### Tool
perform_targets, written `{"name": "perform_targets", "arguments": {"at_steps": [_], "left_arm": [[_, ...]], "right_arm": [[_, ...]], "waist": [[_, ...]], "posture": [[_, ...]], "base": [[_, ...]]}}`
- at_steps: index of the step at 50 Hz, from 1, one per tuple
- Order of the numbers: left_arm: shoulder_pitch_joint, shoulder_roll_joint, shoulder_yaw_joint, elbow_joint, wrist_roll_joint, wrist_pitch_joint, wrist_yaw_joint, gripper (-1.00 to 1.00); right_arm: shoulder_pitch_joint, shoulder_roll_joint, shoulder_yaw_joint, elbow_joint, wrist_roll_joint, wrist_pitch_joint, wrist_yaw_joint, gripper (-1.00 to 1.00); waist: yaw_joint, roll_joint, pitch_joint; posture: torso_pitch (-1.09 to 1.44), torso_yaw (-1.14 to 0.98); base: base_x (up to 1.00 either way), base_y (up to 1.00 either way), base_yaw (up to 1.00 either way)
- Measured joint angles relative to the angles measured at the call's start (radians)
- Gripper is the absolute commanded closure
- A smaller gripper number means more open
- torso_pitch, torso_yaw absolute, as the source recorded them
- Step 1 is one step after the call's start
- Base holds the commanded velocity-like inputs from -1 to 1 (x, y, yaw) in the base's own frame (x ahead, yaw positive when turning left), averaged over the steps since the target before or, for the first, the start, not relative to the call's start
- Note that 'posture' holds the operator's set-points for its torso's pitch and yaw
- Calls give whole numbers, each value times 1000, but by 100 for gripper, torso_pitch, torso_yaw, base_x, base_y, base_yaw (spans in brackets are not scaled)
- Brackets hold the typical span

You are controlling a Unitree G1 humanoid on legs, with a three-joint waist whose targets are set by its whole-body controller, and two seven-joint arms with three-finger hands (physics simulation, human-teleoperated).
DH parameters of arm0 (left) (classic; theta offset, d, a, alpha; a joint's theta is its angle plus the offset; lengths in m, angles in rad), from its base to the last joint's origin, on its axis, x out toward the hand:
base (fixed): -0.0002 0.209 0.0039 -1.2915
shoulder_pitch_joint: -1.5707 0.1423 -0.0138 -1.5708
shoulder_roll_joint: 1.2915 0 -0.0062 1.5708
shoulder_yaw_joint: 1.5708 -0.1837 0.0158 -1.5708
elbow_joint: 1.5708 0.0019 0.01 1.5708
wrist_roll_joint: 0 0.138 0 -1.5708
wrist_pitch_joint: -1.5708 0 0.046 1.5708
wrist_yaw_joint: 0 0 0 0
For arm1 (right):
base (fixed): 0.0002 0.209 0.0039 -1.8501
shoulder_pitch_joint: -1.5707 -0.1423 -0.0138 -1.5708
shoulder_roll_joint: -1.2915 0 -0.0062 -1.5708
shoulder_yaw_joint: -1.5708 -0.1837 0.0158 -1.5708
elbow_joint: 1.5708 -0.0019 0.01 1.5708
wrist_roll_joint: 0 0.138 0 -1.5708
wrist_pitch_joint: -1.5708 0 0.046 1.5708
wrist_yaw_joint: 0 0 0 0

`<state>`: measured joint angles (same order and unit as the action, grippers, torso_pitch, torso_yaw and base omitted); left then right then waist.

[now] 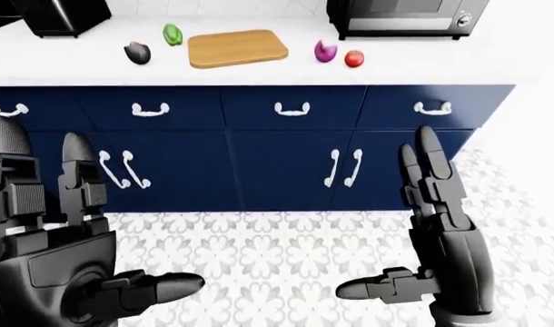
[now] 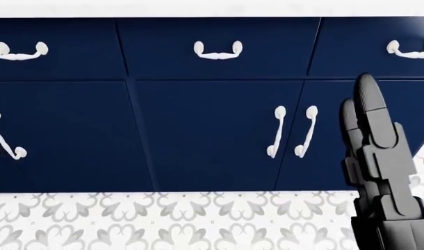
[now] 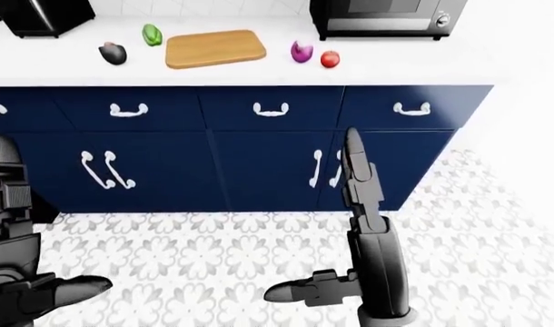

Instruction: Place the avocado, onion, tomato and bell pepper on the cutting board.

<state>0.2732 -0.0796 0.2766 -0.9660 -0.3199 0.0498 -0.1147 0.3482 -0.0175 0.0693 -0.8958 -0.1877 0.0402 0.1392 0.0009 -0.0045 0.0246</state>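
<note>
- On the white countertop [image 1: 495, 65], well in from its near edge, a wooden cutting board [image 1: 237, 48]; bare on top, none of the four items resting on it.
- Left of the board in the left-eye view, a green bell pepper [image 1: 172, 33] close to the board's left end; farther left and nearer the counter's edge, a dark avocado [image 1: 137, 52].
- Right of the board, a purple onion [image 1: 325, 50]; just beside it on the right, a red tomato [image 1: 353, 58]; apart from the board, near each other, whether touching cannot be told.
- At the counter's far edge, a black microwave [image 1: 406, 15] above the onion and tomato; at the far left corner, a black appliance [image 1: 60, 15], only partly in view.
- Below the counter, navy cabinets [image 1: 277, 163] with white handles [image 1: 291, 108]; patterned tile floor [image 1: 277, 259] underneath.
- Left hand [image 1: 73, 238] low at the left-eye view's left edge; fingers straight up, thumb out sideways; spread wide, holding nothing.
- Right hand [image 1: 436, 231] raised before the cabinet doors; fingers [image 2: 375, 130] extended upward, thumb out to the left; wide too, empty.
- Both hands well below the countertop and well apart from all the vegetables.
</note>
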Motion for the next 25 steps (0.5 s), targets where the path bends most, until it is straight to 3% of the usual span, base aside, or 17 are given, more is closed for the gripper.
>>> {"name": "perform_targets", "arguments": {"at_steps": [11, 14, 17, 20, 25], "left_arm": [[18, -6, -19, 6, 21, -26, -14, -100], [22, -9, -29, 7, 25, -27, -18, -100], [24, -9, -35, 1, 27, -33, -25, -100], [26, -7, -32, -6, 29, -44, -25, -100], [35, -7, -27, 11, 31, -42, -22, -100]], "right_arm": [[-5, 0, 3, 7, 2, 7, -1, -100], [-4, -3, -3, 7, 1, 11, -3, -100], [-4, -3, -8, 10, 1, 17, -7, -100], [-9, 1, -3, 1, 4, 17, -6, -100], [-5, 1, 6, 10, 7, 22, 3, -100]], "waist": [[-1, 0, 2], [-8, 15, 15], [-9, 28, 14], [-6, 62, 16], [-4, 41, 23]], "posture": [[0, 0], [0, 0], [0, 0], [0, 0], [0, 0]], "base": [[0, 5, 0], [0, 26, 0], [0, 27, 0], [0, 28, 0], [0, 28, 0]]}}
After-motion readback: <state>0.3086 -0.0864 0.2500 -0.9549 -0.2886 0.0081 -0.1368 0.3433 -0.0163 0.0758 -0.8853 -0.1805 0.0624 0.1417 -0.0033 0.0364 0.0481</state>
